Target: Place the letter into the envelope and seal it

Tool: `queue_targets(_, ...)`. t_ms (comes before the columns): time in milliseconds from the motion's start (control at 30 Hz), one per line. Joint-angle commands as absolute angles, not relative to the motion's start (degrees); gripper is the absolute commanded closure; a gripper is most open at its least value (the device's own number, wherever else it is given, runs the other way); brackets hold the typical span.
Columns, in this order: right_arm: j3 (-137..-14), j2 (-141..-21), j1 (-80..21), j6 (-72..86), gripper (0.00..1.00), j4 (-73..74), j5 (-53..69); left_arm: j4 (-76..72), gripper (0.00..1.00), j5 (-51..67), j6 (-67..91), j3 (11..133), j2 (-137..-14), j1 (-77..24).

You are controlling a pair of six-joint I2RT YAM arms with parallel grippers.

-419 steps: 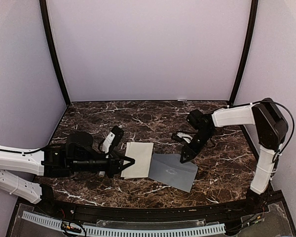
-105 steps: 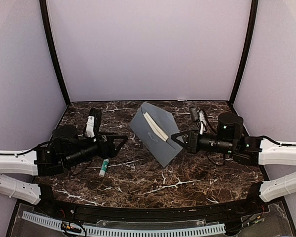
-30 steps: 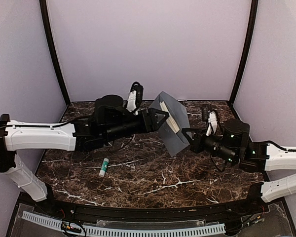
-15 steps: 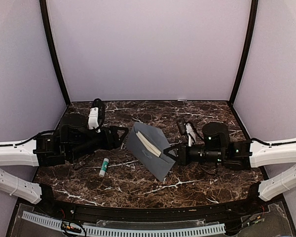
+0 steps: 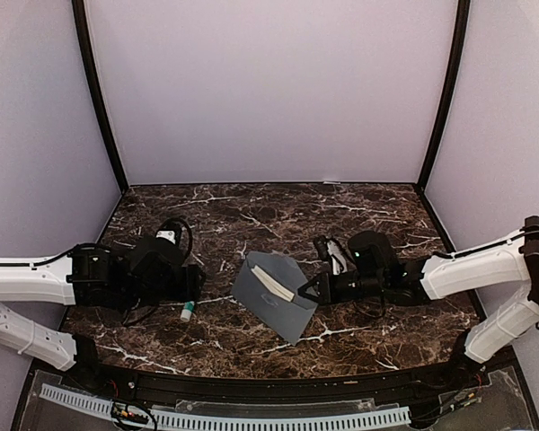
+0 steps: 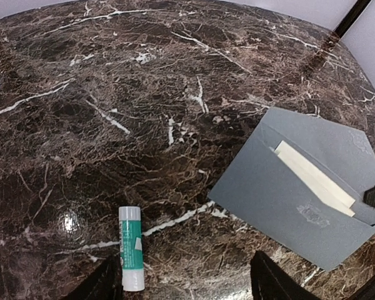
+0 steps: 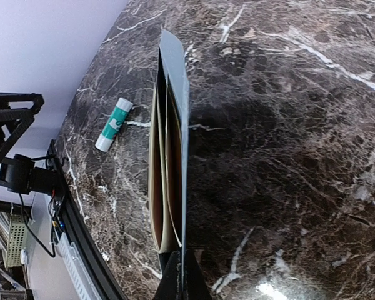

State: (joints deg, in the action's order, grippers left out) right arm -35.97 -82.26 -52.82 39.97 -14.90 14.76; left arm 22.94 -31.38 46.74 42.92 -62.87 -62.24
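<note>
The grey-blue envelope (image 5: 271, 296) hangs tilted just above the middle of the table, its flap open. The cream letter (image 5: 275, 281) sits inside it, with one edge showing at the mouth. My right gripper (image 5: 307, 289) is shut on the envelope's right edge. In the right wrist view the envelope (image 7: 182, 119) is edge-on, the letter (image 7: 157, 169) bowed inside it, and the gripper (image 7: 186, 278) is pinched on its near edge. In the left wrist view the envelope (image 6: 281, 200) and letter (image 6: 312, 176) lie to the right. My left gripper (image 6: 184, 289) is open and empty, low over the table.
A white-and-green glue stick (image 5: 187, 311) lies on the marble left of the envelope. In the left wrist view the glue stick (image 6: 131, 249) is beside my left finger (image 6: 103, 284). In the right wrist view the glue stick (image 7: 112, 116) lies beyond the envelope. Purple walls enclose the table (image 5: 341, 206).
The right gripper has brought the envelope down and toward the near side, from high at the back. The left arm has pulled back to the left and lowered over the glue stick.
</note>
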Motion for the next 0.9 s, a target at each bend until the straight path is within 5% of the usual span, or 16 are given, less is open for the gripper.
queue_targets(0, -33.6, -82.9, -51.1, 40.8, 1.00, -17.7, 11.5, 30.0, 0.30, -33.5, 50.7, 42.1, -62.8, -63.4)
queue_targets(100, -32.8, -83.3, -50.4, 40.7, 0.97, -16.3, 8.3, 31.0, 0.30, -31.9, 51.4, 40.4, -62.9, -63.7)
queue_targets(633, -33.8, -77.3, -49.7, 36.8, 0.35, -5.7, -2.4, 30.4, 0.34, -25.8, 54.4, 34.7, -62.4, -66.9)
queue_targets(867, -33.9, -71.4, -49.7, 35.7, 0.28, -1.5, -5.0, 31.8, 0.36, -25.2, 55.4, 33.7, -64.6, -68.0)
